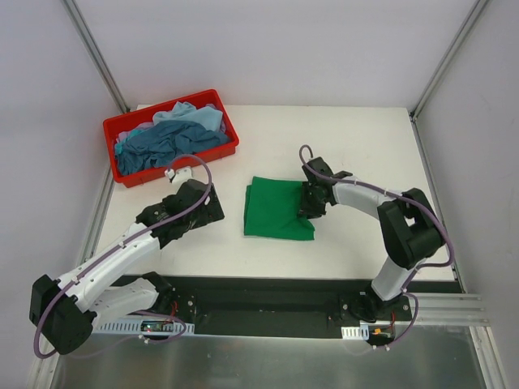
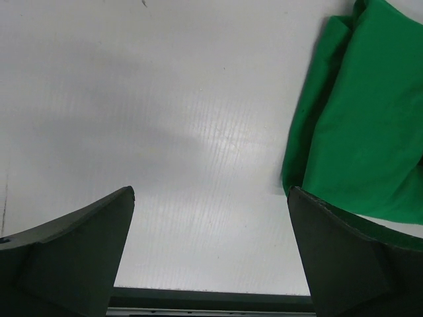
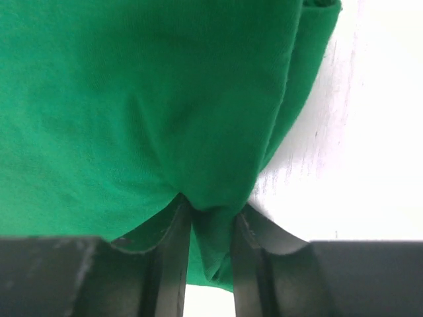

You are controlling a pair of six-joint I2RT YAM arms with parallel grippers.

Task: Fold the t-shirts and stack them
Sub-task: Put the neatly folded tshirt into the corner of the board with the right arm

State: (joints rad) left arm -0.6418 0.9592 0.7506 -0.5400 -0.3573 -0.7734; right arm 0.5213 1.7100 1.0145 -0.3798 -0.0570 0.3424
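Observation:
A bright green t-shirt (image 1: 274, 209) lies folded into a rough square mid-table. My right gripper (image 1: 308, 207) sits at its right edge. In the right wrist view the gripper (image 3: 210, 228) is shut on a pinched fold of the green t-shirt (image 3: 132, 99), the cloth bunched between the fingers. Dark teal-blue and pale blue t-shirts (image 1: 170, 138) lie crumpled in the red bin (image 1: 231, 150). My left gripper (image 1: 199, 203) hovers left of the green shirt, and its wrist view shows the gripper (image 2: 210, 198) open over bare table, the green t-shirt (image 2: 357, 125) at the right.
The red bin stands at the back left, close to the left arm's wrist. Metal frame posts (image 1: 97, 57) rise at the table's back corners. A black base rail (image 1: 259, 304) runs along the near edge.

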